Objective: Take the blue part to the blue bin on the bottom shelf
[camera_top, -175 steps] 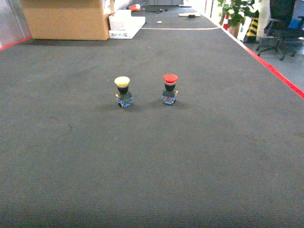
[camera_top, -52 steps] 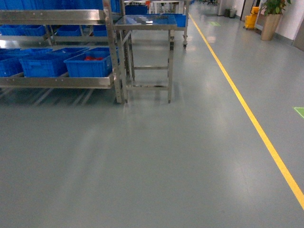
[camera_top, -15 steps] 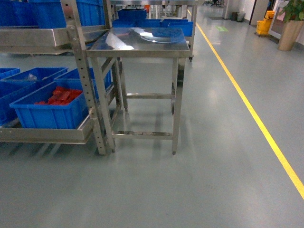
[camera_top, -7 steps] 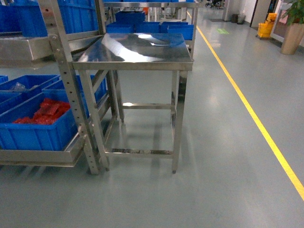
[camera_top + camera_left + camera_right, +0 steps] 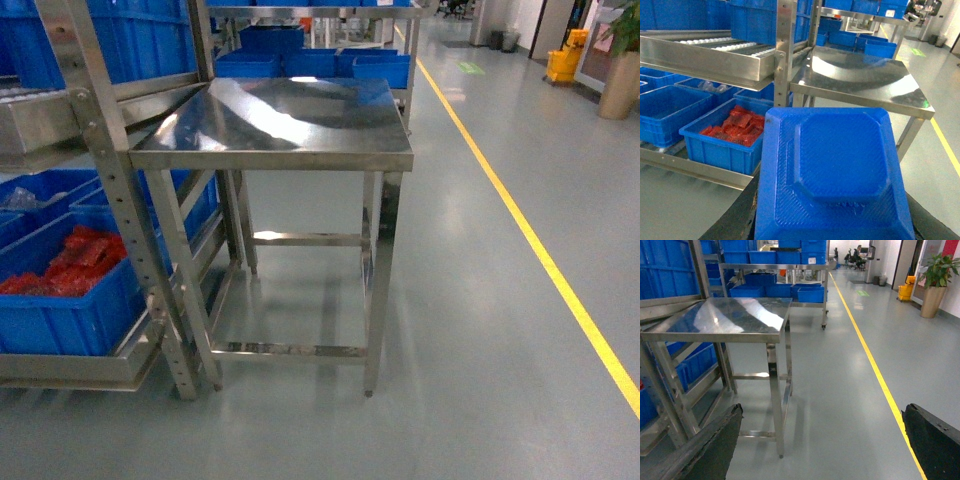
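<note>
The blue part (image 5: 840, 165) fills the lower left wrist view, a blocky blue lump with a stepped top. My left gripper (image 5: 832, 190) is shut on it, with a dark finger along each side. It hangs in front of the steel rack. On the bottom shelf (image 5: 690, 167), a blue bin (image 5: 662, 110) with a bare inside stands left of a matching crate of red packets (image 5: 732, 135). My right gripper (image 5: 822, 445) is open over the grey floor with nothing between its fingers (image 5: 710, 450). Neither gripper shows in the head view.
A steel table (image 5: 280, 120) stands right of the rack post (image 5: 130, 250), close ahead. The upper roller level (image 5: 715, 52) overhangs the lower crates. The crate of red packets (image 5: 60, 290) sits at the left. A yellow floor line (image 5: 530, 240) runs along the aisle on the right.
The head view has come closer to the steel table and rack. The crate of red packets has slid toward the left edge of the view.
</note>
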